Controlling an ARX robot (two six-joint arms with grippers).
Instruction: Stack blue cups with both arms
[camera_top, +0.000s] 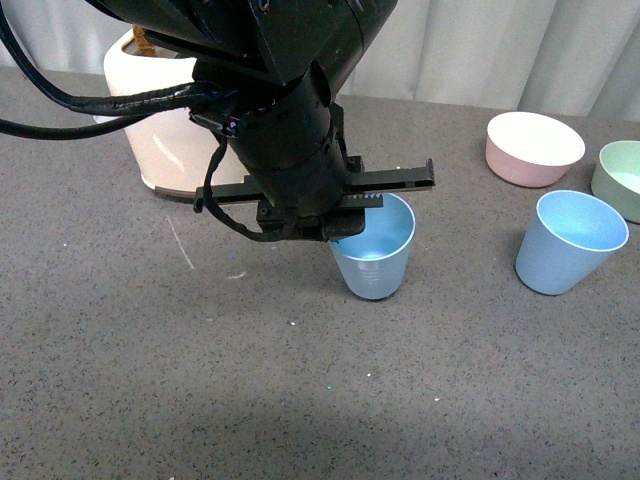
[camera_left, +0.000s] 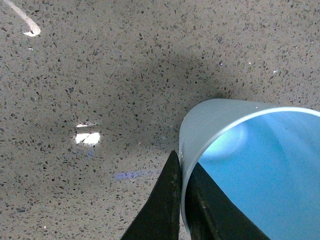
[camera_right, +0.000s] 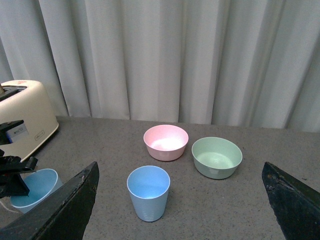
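While upright, cup rim inside tool

In the front view the bulky black left arm fills the upper left, covering the left rim of the light blue tapered plastic cup and much of the cream toaster. The pale green bowl is cut by the right edge. In the left wrist view that cup runs off the right and bottom edges; the left gripper is cropped at the bottom. In the right wrist view the right gripper is cropped at both lower corners, its lower-left finger hiding part of the cup.
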